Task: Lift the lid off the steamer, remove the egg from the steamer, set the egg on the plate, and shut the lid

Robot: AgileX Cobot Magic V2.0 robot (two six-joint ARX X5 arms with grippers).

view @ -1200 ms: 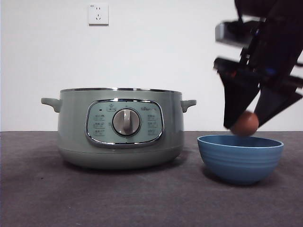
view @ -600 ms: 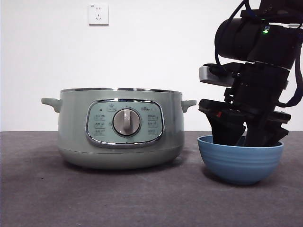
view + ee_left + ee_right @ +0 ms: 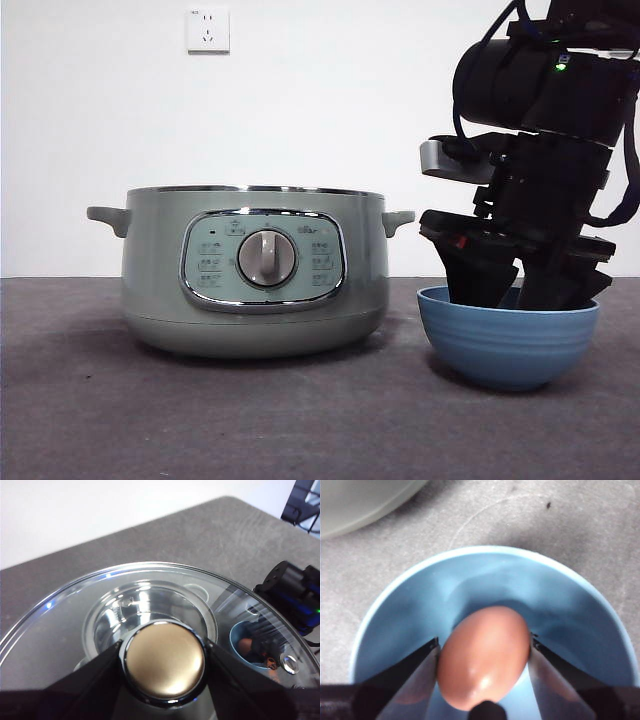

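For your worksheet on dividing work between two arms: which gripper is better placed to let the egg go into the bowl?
The right gripper. Its jaws grip the egg inside the blue bowl; the left gripper holds the glass lid by its knob.

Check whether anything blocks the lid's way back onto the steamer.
Nothing visible does. The left gripper holds the lid by its knob above the steamer, whose rim is bare. The right gripper, shut on the egg, is down in the plate, beside the steamer.
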